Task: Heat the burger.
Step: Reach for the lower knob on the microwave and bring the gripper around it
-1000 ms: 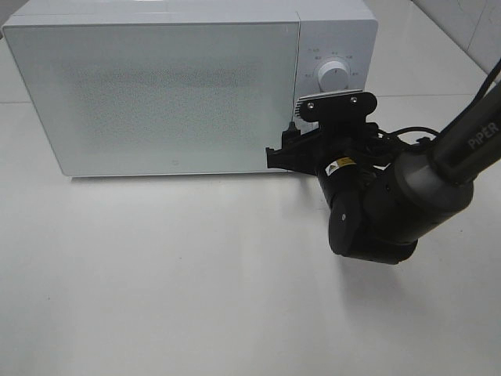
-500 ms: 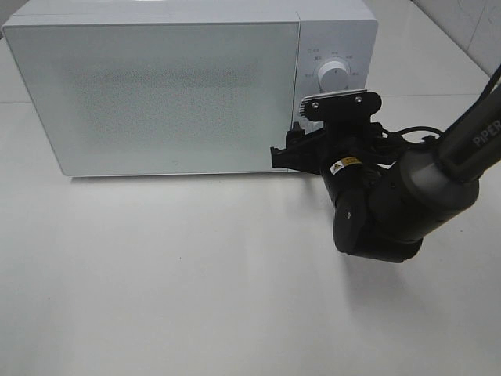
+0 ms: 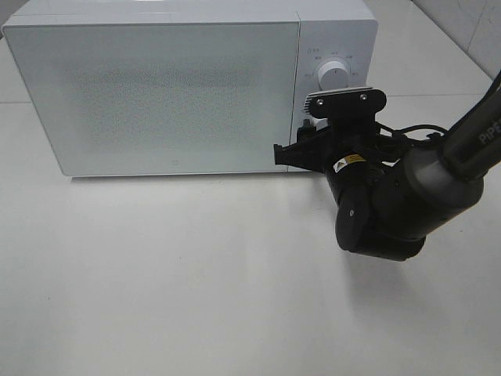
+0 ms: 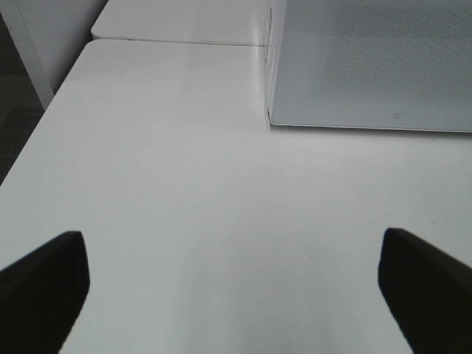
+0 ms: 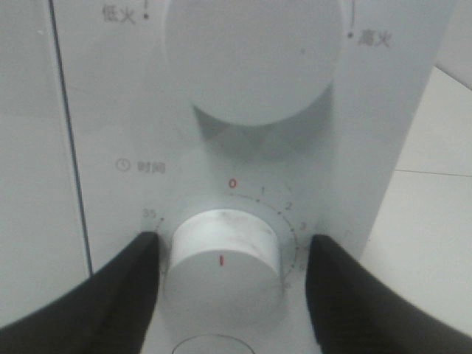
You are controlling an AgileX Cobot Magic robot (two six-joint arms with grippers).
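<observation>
White worktop (image 3: 196,282) carries a white microwave (image 3: 156,94) at the far side, door closed and front panel frosted. Burger: location cannot be told from any view. Right hand (image 5: 232,251) is at the control panel on the microwave's right, fingers spread either side of the lower timer knob (image 5: 221,276), a slight gap showing on one side. Left hand (image 4: 234,284) hovers over bare worktop near the microwave's left corner, fingers spread wide, holding nothing. The upper power dial (image 5: 254,55) is untouched.

The microwave (image 3: 180,12), door (image 3: 156,94) shut, blocks the tabletop's (image 3: 156,282) far edge. The right gripper (image 5: 234,247) and its arm (image 3: 391,204) obstruct the control panel (image 3: 338,43) at the right. Passage is open before the door to the near edge, and beside the microwave's left wall.
</observation>
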